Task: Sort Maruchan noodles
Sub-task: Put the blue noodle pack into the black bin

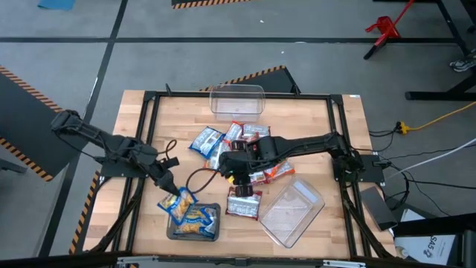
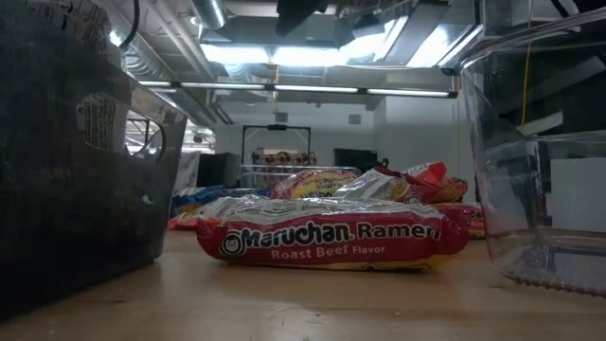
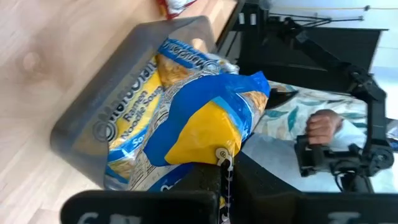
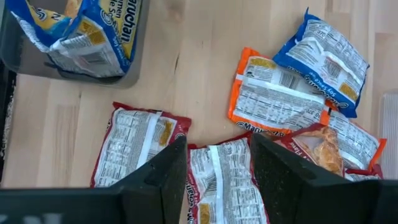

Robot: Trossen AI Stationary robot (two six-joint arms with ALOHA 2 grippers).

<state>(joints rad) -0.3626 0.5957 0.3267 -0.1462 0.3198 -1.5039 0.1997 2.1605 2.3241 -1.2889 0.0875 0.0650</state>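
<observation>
Several Maruchan packets lie flat in a heap (image 1: 245,149) mid-table: blue-and-yellow, orange and red-and-white. A red one (image 2: 331,242) lies apart near the front (image 1: 243,205). More blue-and-yellow packets (image 3: 134,134) fill the grey tray (image 1: 195,223). My left gripper (image 1: 172,195) is at the tray's far left corner, shut on a blue-and-yellow packet (image 3: 205,124). My right gripper (image 1: 236,177) hovers open over the heap's near side. In the right wrist view its gripper (image 4: 217,149) has a finger on either side of a red-and-white packet (image 4: 221,180) below. My left gripper pinches the blue-and-yellow packet by one end (image 3: 217,158) between its two fingers, slanting down from the table's left. The rest of the packet reaches out over the tray's packets. Whether it rests on them cannot be told.
A clear tub (image 1: 238,100) stands at the table's far edge. Another (image 1: 291,212) lies near right, beside the lone red packet, and shows in the low view (image 2: 540,161). Black frame rails (image 1: 149,141) run along the table's sides. A person's hand (image 3: 323,124) shows beyond the table.
</observation>
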